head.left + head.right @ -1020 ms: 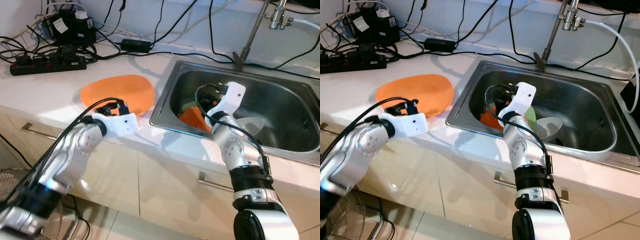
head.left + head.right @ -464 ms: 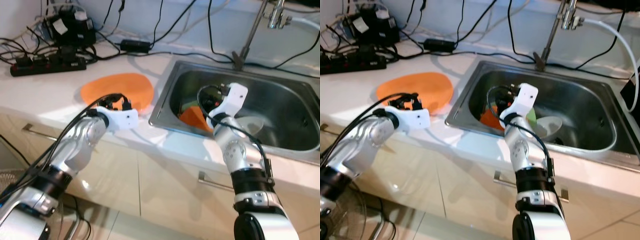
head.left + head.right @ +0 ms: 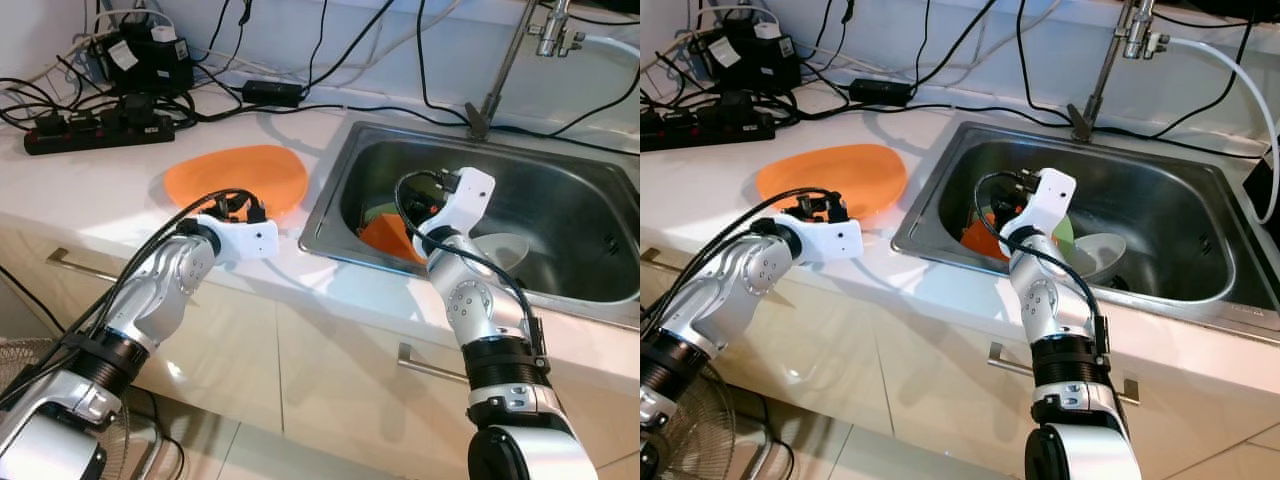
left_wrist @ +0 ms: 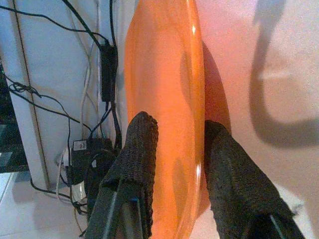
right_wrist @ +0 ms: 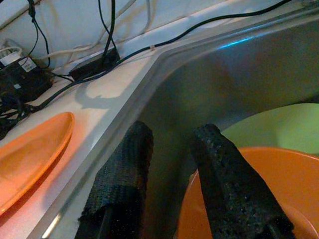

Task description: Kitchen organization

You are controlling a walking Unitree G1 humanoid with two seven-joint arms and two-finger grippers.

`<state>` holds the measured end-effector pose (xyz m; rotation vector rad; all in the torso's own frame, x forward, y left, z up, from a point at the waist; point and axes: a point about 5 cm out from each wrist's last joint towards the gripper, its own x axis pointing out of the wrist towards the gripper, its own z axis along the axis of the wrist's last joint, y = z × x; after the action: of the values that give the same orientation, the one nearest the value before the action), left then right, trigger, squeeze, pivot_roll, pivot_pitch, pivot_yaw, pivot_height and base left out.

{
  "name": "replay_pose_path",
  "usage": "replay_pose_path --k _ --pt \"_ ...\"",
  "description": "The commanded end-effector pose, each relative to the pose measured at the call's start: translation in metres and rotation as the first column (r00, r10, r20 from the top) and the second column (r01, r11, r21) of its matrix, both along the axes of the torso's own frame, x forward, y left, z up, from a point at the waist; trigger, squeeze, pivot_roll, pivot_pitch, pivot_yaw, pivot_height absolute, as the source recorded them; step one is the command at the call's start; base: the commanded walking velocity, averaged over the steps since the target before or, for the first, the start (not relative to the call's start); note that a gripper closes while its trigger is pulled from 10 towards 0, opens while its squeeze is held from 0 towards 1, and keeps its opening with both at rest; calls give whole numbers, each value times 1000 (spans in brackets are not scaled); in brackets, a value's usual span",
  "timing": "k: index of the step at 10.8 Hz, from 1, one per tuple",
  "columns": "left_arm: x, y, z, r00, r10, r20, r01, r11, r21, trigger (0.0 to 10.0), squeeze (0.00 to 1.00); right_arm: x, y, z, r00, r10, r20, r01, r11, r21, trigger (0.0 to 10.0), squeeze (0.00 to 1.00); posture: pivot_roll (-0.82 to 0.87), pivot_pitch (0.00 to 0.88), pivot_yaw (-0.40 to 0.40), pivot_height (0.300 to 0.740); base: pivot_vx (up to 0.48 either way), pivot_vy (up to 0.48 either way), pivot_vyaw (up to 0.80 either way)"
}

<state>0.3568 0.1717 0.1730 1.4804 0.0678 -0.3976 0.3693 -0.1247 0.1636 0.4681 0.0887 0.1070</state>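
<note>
- progress looks early: one flat orange plate [image 3: 237, 178] lies on the white countertop [image 3: 90, 195]; an orange bowl [image 5: 249, 199], a green plate [image 5: 279, 127] and a clear bowl [image 3: 1095, 252] sit in the steel sink [image 3: 590, 200], not yet lifted out.
- left gripper [image 4: 174, 164] has its fingers parted, straddling the orange plate's near rim without pinching it.
- right gripper [image 5: 172, 149] hangs spread apart over the orange bowl's edge, holding nothing.
- since a second ago, the left gripper has advanced toward the plate; the right has barely moved.

kitchen | steel sink [image 3: 560, 190] | tap [image 3: 510, 60] | counter [image 3: 90, 190] | cabinet drawers [image 3: 330, 370]
</note>
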Motion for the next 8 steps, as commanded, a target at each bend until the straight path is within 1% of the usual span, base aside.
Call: replay_pose_path --k 1,8 --pt "-5 1 -24 996 8 -90 -5 1000 23 0 0 0 -3 3 1000 -9 7 9 1000 15 10000 0 224 22 -28 740 0 0 0" --pt "-3 4 -19 998 -2 -62 5 999 40 0 0 2 -2 4 1000 -10 8 10 1000 19 10000 0 231 10 -28 740 0 0 0"
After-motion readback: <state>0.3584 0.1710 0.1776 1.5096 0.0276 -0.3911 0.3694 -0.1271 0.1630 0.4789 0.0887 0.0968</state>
